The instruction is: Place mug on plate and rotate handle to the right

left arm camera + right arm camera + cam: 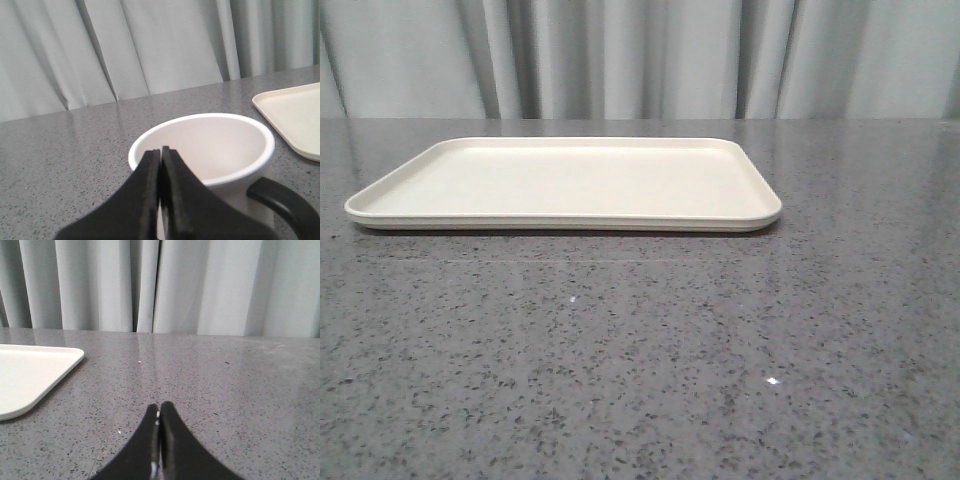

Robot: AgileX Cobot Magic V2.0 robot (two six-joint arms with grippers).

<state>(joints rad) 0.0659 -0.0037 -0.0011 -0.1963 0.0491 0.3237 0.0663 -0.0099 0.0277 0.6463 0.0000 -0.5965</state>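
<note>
The cream-white plate [570, 180] lies flat on the grey table, with nothing on it. The front view shows neither the mug nor either gripper. In the left wrist view the white mug [215, 145] stands upright on the table just beyond my left gripper [161, 150], whose jaws are pressed together and hold nothing. The black handle [285, 200] sticks out on the side towards the plate [295, 115], whose corner lies close by. My right gripper [159, 405] is shut and empty over bare table, with a corner of the plate [30, 375] off to one side.
The speckled grey tabletop [640, 360] stretches wide in front of the plate. A grey curtain [640, 60] hangs behind the table's far edge.
</note>
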